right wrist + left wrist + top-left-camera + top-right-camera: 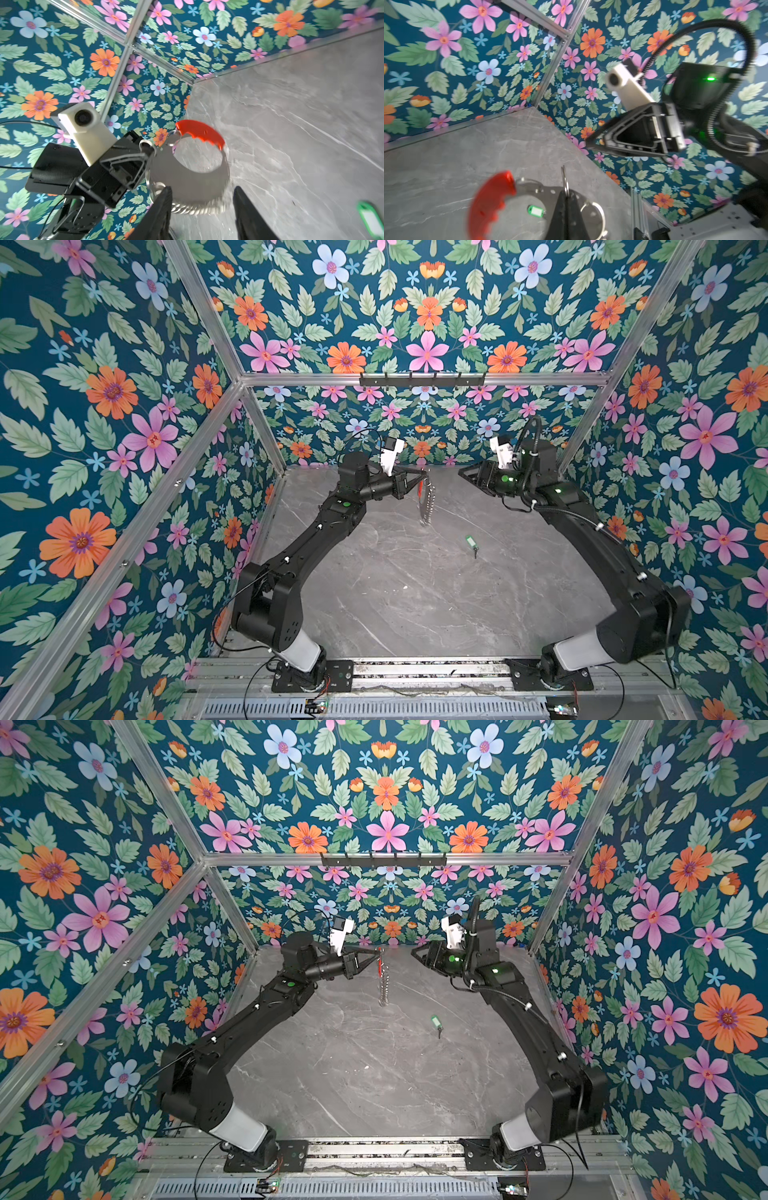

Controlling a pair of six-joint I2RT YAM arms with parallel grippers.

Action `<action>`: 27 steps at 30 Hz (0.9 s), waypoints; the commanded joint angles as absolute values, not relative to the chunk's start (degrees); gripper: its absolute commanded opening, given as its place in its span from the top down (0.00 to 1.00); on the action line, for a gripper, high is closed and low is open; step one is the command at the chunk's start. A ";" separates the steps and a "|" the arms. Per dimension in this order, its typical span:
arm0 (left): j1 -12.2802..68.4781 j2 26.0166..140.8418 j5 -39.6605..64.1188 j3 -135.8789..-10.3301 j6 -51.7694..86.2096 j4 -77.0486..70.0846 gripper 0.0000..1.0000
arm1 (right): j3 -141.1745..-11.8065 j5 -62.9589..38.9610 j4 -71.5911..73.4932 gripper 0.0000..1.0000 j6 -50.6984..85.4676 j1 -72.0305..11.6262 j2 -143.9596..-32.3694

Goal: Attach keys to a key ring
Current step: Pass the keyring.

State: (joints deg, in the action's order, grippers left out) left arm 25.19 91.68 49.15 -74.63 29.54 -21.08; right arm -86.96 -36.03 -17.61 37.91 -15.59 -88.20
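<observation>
Nearest to the robot base, the key (471, 542) is found lying flat on the grey table (395, 605), a little right of the middle. Its green head is turned to the far side and its dark blade to the near side. It is touched by nothing and lies well apart from both grippers. Nothing is attached yet, so the step in hand is judged to be an early one: the hoop is presented in the air, and the key is not yet picked up.

Farther away, the key ring (428, 502) is seen hanging edge-on above the table, with its red arc (199, 132) close to the grip and the small silver rings (430, 512) below. It is held at its upper edge by the left gripper (420, 477), whose jaws are pressed together on the metal.

Just right of the middle, the right gripper (462, 472) is raised near the hoop without touching it. Its jaws are seen apart in the right wrist view, and nothing is held between them. For the next move, this gripper should probably be brought to the hoop and closed on it.
</observation>
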 commanded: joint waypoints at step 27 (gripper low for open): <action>23.23 101.51 63.97 -78.74 50.84 -49.14 1.00 | -88.49 -44.68 -3.62 0.73 37.44 -18.63 -92.22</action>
State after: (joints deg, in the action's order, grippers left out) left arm 23.31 101.45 62.67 -78.04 49.25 -43.92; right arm -88.97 -44.93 -6.96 37.21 -18.72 -92.82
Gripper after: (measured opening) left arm 0.050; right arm 0.270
